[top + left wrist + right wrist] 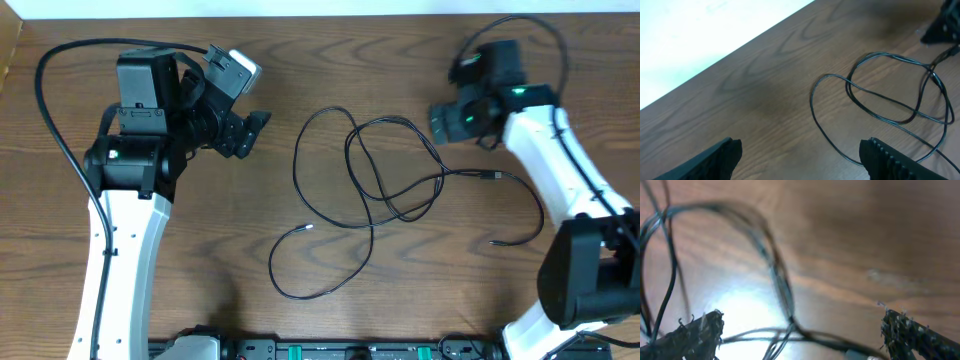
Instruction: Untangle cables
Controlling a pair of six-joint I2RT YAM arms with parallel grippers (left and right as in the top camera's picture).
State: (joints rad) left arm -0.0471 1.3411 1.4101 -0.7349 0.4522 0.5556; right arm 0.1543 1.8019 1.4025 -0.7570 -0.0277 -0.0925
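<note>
The cables (380, 175) are thin black cords lying in overlapping loops in the middle of the wooden table, with plug ends at the lower left (306, 228) and at the right (493, 176). My left gripper (254, 130) stands open to the left of the tangle, apart from it. In the left wrist view its fingers (890, 159) are spread wide over bare wood, the cables' loops (880, 97) lying ahead and to the right. My right gripper (442, 122) hovers open at the tangle's upper right. In the right wrist view blurred strands of the cables (782, 295) cross between its fingers (912, 335), which are not closed on them.
The table (200, 280) is brown wood with a white edge along the back. A thick black arm cable (45, 110) arcs round the left arm. The right arm's white links (560, 170) stretch down the right side. A dark rail (330, 350) runs along the front edge.
</note>
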